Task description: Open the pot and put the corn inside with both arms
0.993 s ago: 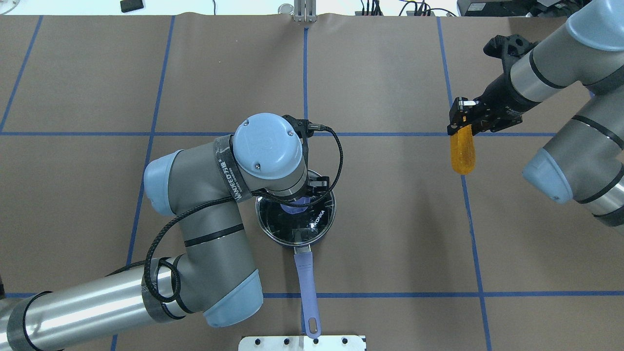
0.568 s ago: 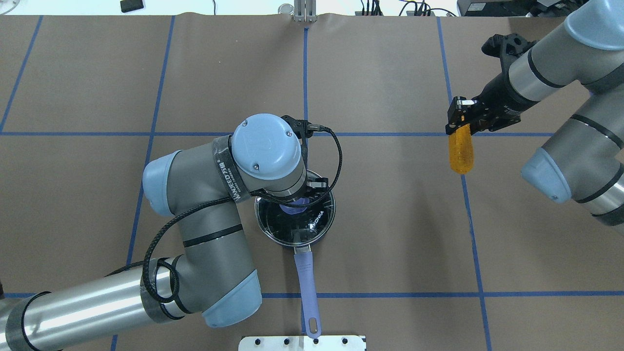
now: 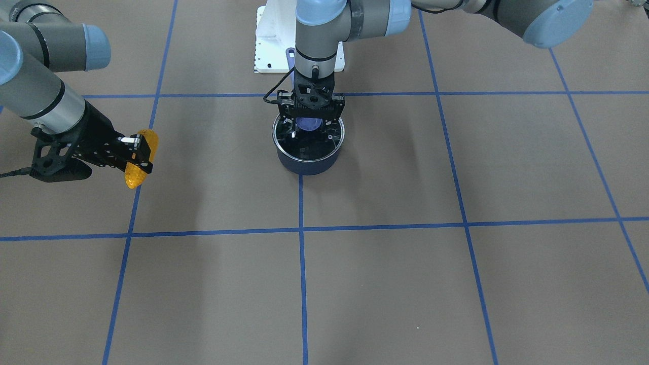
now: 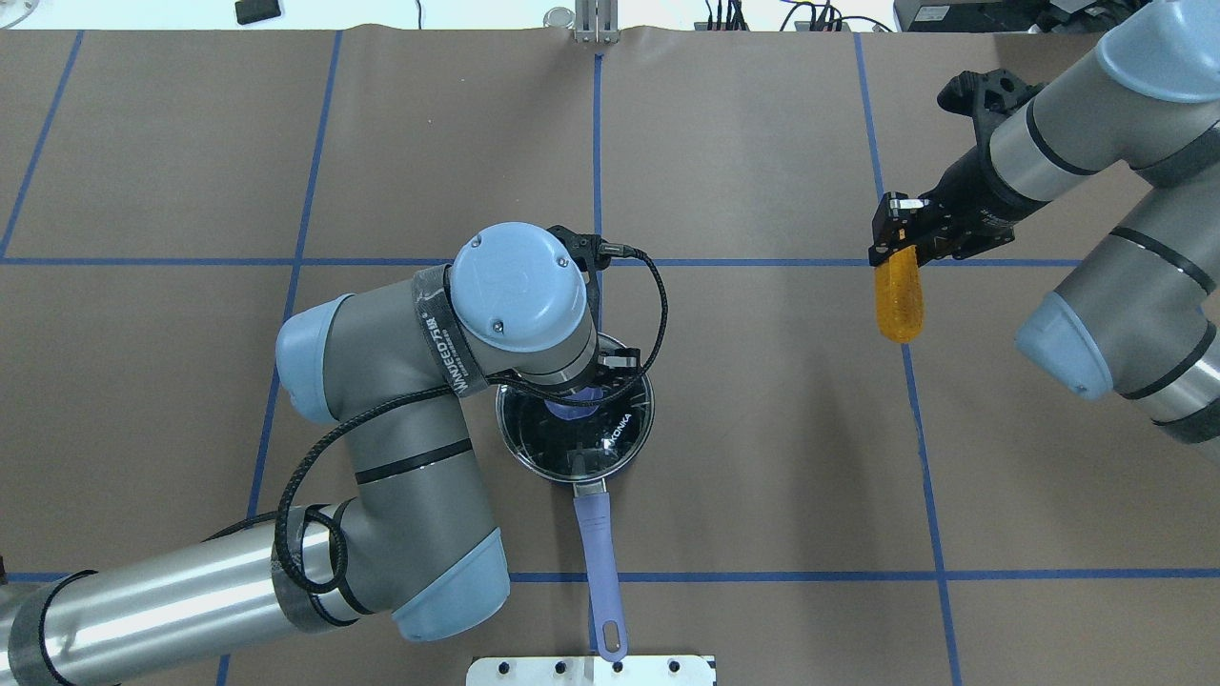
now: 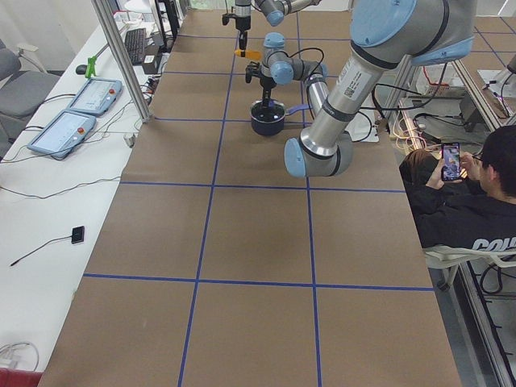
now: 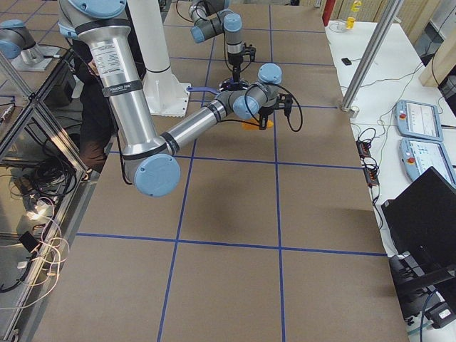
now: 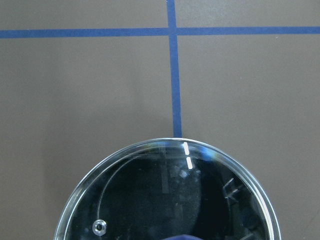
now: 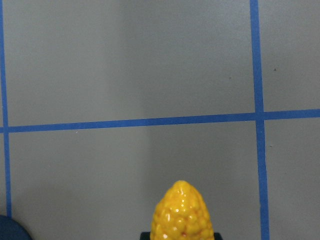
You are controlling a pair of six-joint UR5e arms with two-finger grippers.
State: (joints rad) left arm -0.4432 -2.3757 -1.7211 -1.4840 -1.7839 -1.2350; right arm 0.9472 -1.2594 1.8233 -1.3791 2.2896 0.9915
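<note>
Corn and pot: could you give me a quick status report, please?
Left gripper shut on lid knob; lid on pot. Right gripper holding corn aloft. Only lid in the way.

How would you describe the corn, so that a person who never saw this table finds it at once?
Start at the brown table with blue tape lines, then go to the right gripper, far from the pot under its lid. The corn hangs from it above the table: the only yellow, bumpy thing there.
</note>
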